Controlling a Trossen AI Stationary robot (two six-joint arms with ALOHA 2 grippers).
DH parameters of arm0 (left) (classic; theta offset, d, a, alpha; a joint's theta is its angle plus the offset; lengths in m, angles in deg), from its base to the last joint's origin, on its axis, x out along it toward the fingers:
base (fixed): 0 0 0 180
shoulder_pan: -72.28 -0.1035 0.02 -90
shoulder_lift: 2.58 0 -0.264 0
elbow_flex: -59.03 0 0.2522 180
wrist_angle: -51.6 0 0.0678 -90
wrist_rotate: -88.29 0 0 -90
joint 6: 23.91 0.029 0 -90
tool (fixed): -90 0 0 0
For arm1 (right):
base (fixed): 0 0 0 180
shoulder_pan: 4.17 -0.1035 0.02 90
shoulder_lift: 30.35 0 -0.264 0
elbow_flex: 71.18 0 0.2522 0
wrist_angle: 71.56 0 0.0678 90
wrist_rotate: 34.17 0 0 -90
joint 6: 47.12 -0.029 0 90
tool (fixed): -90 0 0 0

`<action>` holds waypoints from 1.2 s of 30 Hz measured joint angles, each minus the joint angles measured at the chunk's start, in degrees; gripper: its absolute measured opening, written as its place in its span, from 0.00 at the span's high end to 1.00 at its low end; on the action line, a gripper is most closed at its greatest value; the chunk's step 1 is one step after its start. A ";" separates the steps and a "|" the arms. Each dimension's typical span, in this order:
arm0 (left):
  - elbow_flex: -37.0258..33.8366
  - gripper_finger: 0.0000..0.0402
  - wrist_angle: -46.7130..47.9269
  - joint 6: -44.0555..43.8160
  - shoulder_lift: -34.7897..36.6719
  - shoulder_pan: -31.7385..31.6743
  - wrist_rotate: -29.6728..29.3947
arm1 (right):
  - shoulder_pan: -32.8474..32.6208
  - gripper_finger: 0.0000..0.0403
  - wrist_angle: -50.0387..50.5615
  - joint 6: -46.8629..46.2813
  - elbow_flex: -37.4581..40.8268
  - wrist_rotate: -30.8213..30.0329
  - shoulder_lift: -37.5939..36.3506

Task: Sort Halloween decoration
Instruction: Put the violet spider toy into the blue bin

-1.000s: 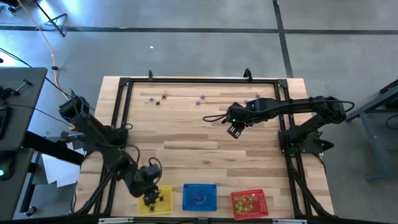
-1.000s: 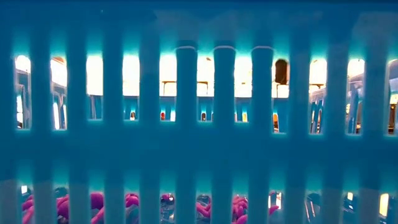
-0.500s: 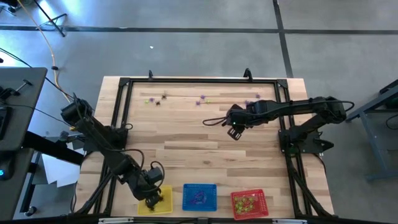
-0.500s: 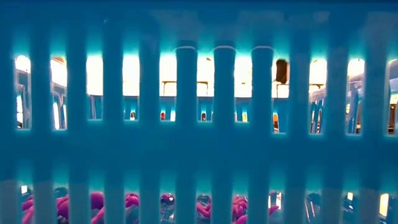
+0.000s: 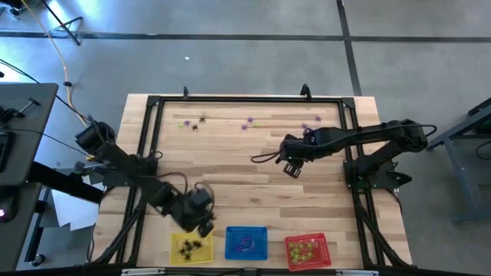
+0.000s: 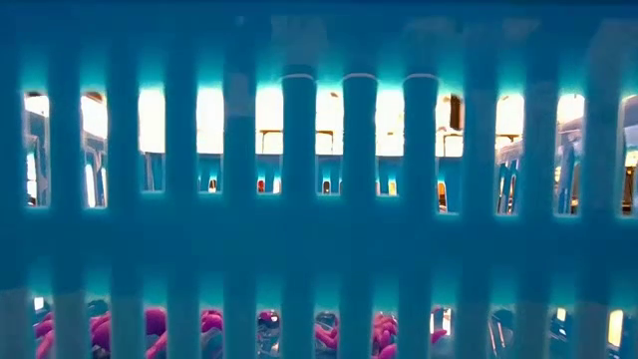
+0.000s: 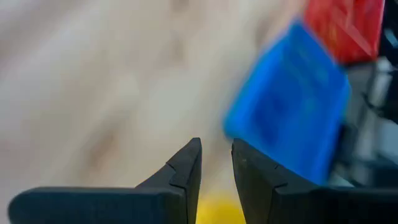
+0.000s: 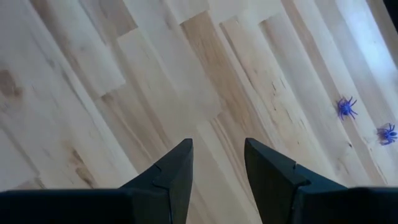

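Yellow basket [image 5: 190, 247] at the near edge is seen holding black trinkets [image 5: 189, 246]; the left gripper [image 5: 204, 225] is placed just beyond it, jaws a little apart, nothing between them. A drop-off seems done on that side. Blue basket [image 5: 246, 242] w/ purple bits and red basket [image 5: 307, 251] w/ yellow-green ones are lined up beside it. Mid-desk, the right gripper [image 5: 289, 166] is held over bare wood, jaws apart, empty. Loose decoration [image 5: 249, 123] is left scattered along the far rail. Next, a reach to the far side is judged needed; two purple ones [image 8: 346, 107] lie ahead. Open planks [image 5: 230, 176] between; the black frame [image 5: 245, 99] is well clear of the far pieces.
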 joint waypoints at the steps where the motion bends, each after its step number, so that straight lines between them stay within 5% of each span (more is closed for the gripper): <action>1: 0.00 0.81 -0.69 4.41 0.00 -1.55 -1.99 | 0.43 0.65 -0.13 -0.04 0.00 0.00 0.00; 6: 0.04 0.81 -0.21 24.66 0.00 -9.43 -7.38 | 2.44 0.65 -0.11 -0.03 0.00 0.08 0.00; 12: -0.59 0.81 0.14 35.90 0.04 -19.01 -11.16 | 4.42 0.65 -0.68 2.48 0.52 0.57 0.00; 21: -5.35 0.80 -0.89 37.34 0.04 -25.04 -8.71 | 11.09 0.65 -1.94 8.90 9.28 -1.31 0.04; 28: -8.62 0.81 -7.80 34.93 0.04 -23.57 -8.94 | 23.15 0.65 -11.70 16.92 16.02 6.49 0.04; 36: -9.62 0.81 -9.96 32.99 0.04 -21.33 -9.43 | 33.36 0.65 -17.36 26.37 18.08 6.99 0.04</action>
